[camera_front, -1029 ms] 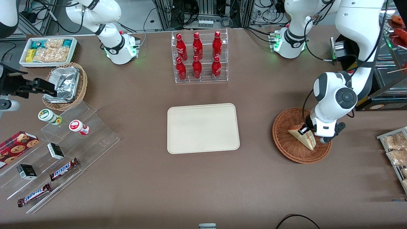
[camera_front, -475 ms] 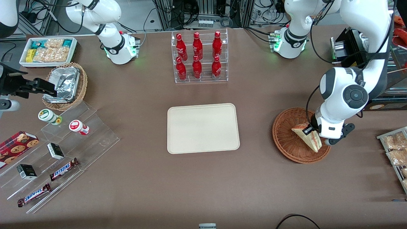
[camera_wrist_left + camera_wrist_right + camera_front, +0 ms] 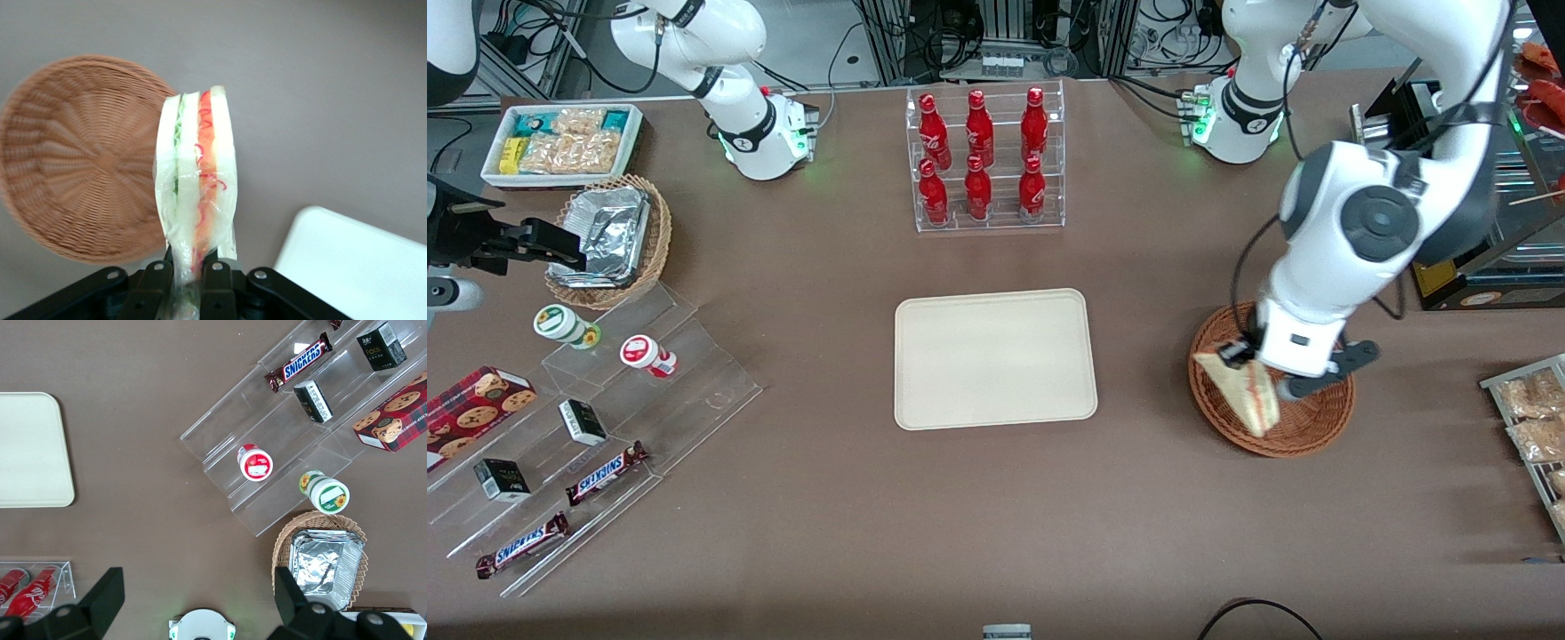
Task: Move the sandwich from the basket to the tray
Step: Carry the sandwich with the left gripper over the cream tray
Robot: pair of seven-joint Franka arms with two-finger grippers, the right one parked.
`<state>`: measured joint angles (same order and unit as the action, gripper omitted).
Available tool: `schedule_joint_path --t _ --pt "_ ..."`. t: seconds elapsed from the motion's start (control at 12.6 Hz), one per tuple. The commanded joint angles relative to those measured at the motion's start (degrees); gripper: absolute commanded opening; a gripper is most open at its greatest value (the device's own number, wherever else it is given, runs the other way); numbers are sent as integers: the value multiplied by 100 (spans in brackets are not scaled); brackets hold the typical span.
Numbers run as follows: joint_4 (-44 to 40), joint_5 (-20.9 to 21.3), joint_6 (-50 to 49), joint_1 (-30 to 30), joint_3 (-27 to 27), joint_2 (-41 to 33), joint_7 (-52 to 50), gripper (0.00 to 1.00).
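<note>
I see the tray [image 3: 995, 358] flat mid-table, nothing on it, with a rack of red bottles [image 3: 985, 158] farther from the front camera. Toward the working arm's end sits the basket [image 3: 1303, 418], well apart from the tray. My gripper [image 3: 1249, 360] hangs above the basket's tray-side rim, fingers [image 3: 215, 275] clamped on the sandwich [image 3: 1240, 389]. The sandwich is lifted clear of the basket, gripped by one end. In the wrist view the sandwich [image 3: 197, 180] stands out from the gripper [image 3: 187, 280], green and red filling edge-on to the camera, with the basket [image 3: 80, 160] below with nothing in it, and a corner of the tray [image 3: 353, 267] showing nearby. Bagged snacks [image 3: 1534, 418] lie at the table edge by the working arm.
</note>
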<state>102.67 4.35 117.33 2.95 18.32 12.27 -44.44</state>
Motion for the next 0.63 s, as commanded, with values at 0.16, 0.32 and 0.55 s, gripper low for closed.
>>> schedule_joint_path --t 0.16,0.32,0.55 --pt "-809 57 -97 13 996 617 -65 0" --pt "-1124 92 -61 13 1576 1099 -82 0" --pt "-1740 250 -53 775 1666 1881 -82 0"
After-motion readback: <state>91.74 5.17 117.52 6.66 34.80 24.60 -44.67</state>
